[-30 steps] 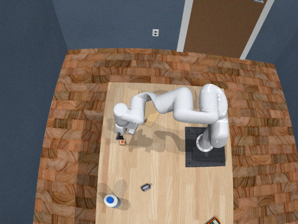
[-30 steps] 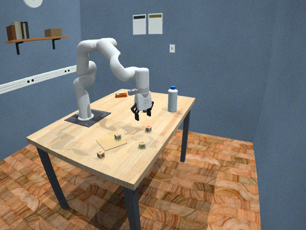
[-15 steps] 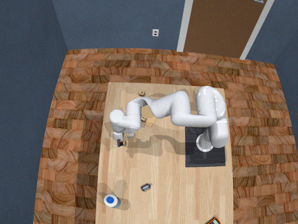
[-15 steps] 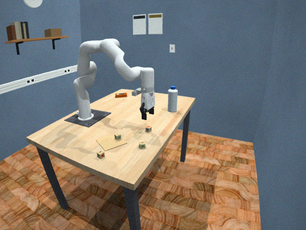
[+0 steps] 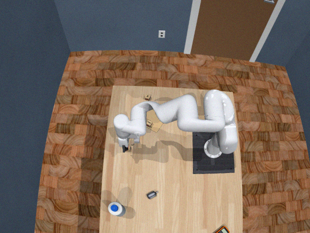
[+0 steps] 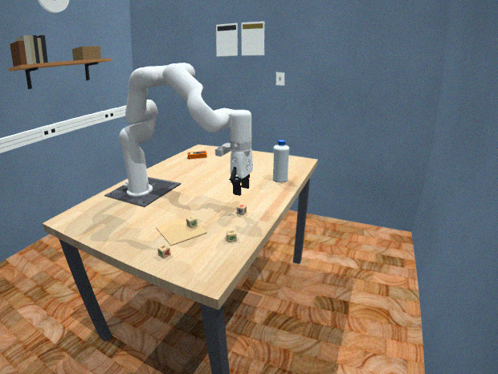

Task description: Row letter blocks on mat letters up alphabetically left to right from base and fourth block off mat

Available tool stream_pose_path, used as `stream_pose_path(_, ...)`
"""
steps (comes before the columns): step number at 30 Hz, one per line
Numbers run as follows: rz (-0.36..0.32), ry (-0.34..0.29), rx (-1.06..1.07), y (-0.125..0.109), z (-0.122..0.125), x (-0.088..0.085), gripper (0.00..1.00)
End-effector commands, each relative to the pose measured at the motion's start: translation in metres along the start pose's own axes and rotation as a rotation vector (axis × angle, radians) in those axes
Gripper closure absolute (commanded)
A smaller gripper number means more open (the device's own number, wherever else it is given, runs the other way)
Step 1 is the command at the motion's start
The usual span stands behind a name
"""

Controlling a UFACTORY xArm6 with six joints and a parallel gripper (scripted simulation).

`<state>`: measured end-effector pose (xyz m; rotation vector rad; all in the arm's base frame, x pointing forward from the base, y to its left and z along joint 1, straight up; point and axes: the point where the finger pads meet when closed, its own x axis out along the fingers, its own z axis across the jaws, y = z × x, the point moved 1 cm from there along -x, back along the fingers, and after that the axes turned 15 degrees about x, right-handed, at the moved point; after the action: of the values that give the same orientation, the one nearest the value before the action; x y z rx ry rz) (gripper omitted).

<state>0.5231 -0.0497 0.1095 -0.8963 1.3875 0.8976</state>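
My gripper [image 5: 126, 149] [image 6: 238, 189] points straight down, partly open and empty, a little above one wooden block [image 5: 129, 148] [image 6: 241, 209] on the bare table. The tan mat [image 5: 157, 126] [image 6: 176, 233] lies near the table's far end, partly under my arm in the overhead view. A second block [image 5: 149, 123] [image 6: 191, 221] with a green mark sits on the mat's edge. A third block [image 6: 231, 236] lies off the mat near the table edge, hidden by my wrist in the overhead view. The fourth block [image 5: 147, 96] [image 6: 163, 251] lies off the mat beyond it.
A white bottle with a blue cap [image 5: 114, 208] [image 6: 280, 161] stands near the table corner. A small grey object [image 5: 152, 194] and an orange device [image 5: 221, 229] [image 6: 197, 154] lie farther along. My base stands on a dark plate [image 5: 213, 166] [image 6: 162, 186].
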Motion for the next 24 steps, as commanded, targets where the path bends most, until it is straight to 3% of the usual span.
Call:
stream_pose_path(1, -0.006, -0.002, 0.000, -0.0018, 0.0006, -0.0025, 0.31)
stream_pose_path(24, -0.006, -0.002, 0.000, -0.0018, 0.0006, 0.0028, 0.31)
